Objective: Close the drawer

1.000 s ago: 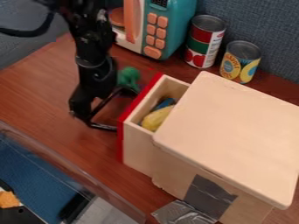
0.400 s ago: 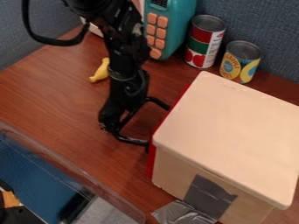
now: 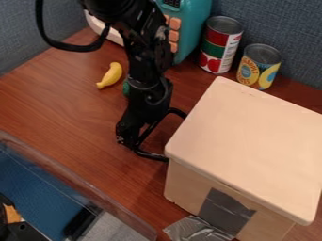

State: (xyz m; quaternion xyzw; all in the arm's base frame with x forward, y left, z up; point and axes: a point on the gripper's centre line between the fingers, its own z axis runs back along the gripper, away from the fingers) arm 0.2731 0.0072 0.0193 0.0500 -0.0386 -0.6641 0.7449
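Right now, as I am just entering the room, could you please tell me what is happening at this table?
A black robot arm has its open gripper at the side of a wooden box, holding nothing. The job is to close the drawer, and it looks pushed in, its front about level with the lid's edge. A yellow banana lies on the table, and two cans stand behind the box.
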